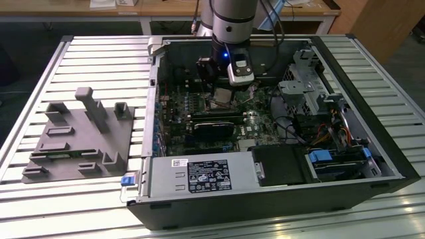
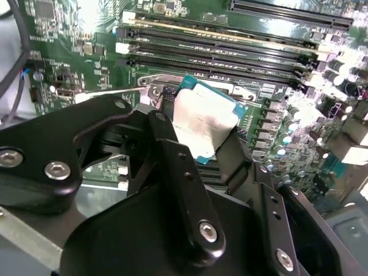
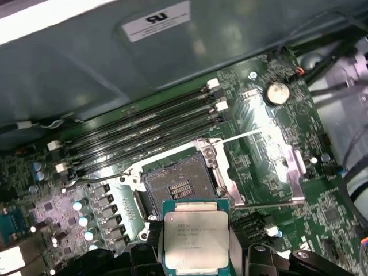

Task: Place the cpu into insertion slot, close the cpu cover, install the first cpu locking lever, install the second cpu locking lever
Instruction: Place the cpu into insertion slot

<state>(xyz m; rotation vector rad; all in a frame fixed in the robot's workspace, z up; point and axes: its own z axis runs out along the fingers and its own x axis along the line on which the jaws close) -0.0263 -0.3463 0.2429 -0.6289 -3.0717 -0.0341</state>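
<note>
Placement of the cpu (image 3: 195, 234) is the step being worked, the first of the four. The chip is being gripped by two opposite edges between the closed fingers (image 2: 165, 135) of the gripper (image 3: 195, 256), its pale metal face being turned up toward the wrist. The insertion slot (image 3: 175, 185) is lying bare just beyond the fingertips, apart from the chip, and nothing is being seated in it yet. The cpu cover (image 3: 294, 169) is being left swung open to one side of the fingers, its window clear of the socket. By judgement, squareness is what is being called for — the chip's edges being brought parallel with the socket's edges and its face being kept level, so that it is being lowered in without force.
</note>
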